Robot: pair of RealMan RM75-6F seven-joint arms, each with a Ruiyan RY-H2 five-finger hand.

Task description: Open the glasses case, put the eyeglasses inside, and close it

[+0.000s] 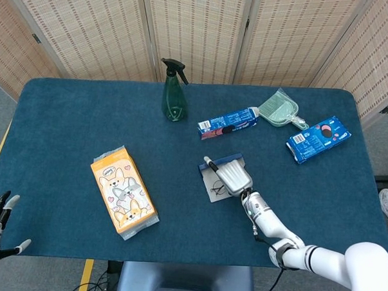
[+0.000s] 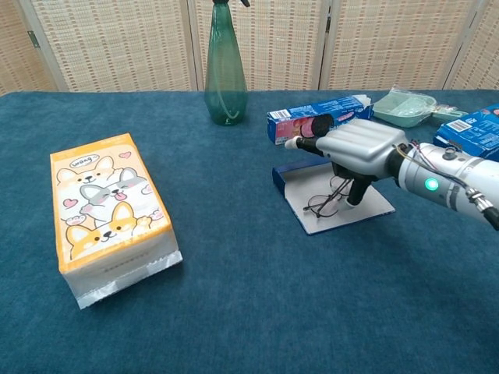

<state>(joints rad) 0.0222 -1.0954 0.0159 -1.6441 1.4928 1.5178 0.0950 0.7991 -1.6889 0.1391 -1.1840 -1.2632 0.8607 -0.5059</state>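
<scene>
The glasses (image 2: 326,199) lie in the open case (image 2: 373,206), under the right hand (image 2: 355,148). Its fingers look spread, gripping nothing. Next, turn the glasses straight along the back of the case.

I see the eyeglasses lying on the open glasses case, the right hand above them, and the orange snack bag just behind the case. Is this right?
Not quite. The orange snack bag is not behind the glasses case; it lies well off to the left of it, nearer the front edge, as the head view shows. The rest holds: the eyeglasses lie on the open case, with the right hand above them.
</scene>
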